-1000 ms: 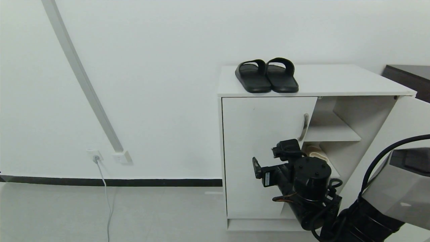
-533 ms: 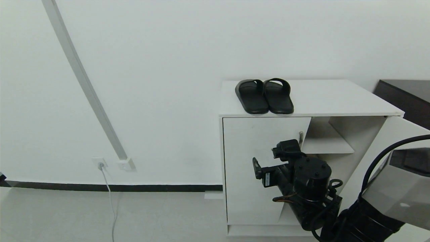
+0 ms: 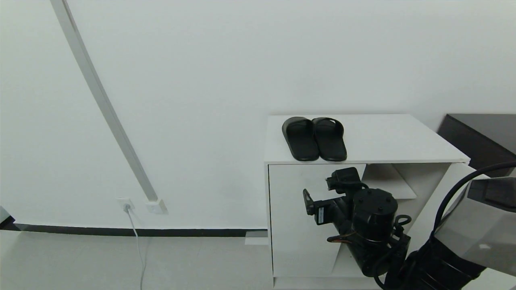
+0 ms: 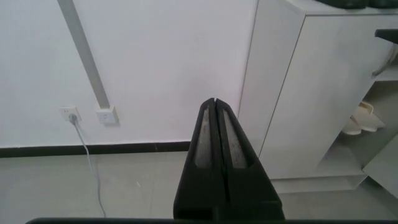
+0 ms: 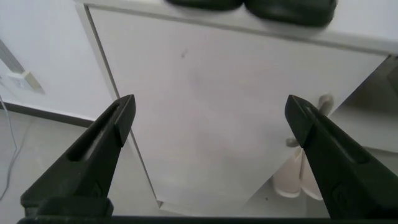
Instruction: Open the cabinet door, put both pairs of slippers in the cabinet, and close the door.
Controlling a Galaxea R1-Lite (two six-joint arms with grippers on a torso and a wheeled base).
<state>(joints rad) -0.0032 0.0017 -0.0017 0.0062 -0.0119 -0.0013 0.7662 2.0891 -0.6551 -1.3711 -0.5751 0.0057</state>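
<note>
Far left: grey conduit (image 3: 100,100) runs diagonally down the white wall to two wall sockets (image 3: 125,201). A cable (image 3: 139,245) is plugged into the left one and drops to the floor. A black baseboard (image 3: 121,231) runs along the bottom of the wall.

My left gripper (image 4: 214,134): fingers pressed together, nothing between them. It hangs off the cabinet's left side, aimed at the wall and floor, touching nothing.

The white cabinet (image 3: 383,141) stands against the wall, right of centre. The black slippers (image 3: 314,139) sit side by side on its top, towards the left end and near the front edge. They are not in the cabinet yet. The left door (image 3: 294,225) is closed.

My right arm (image 3: 371,217) is in front of the cabinet, roughly where the closed door meets the open half. My right gripper (image 5: 208,124): fingers (image 5: 106,140) spread wide, holding nothing, facing the closed left door with the black pair above it. No contact with the door that I can see.

The pale slippers (image 5: 297,177) are already inside on a lower shelf in the open right half. An upper shelf (image 3: 397,189) is above them; I can't see anything on it from here.

The right door (image 3: 443,197) is swung open towards me. Dark furniture (image 3: 479,137) stands just beyond the cabinet's right end.
</note>
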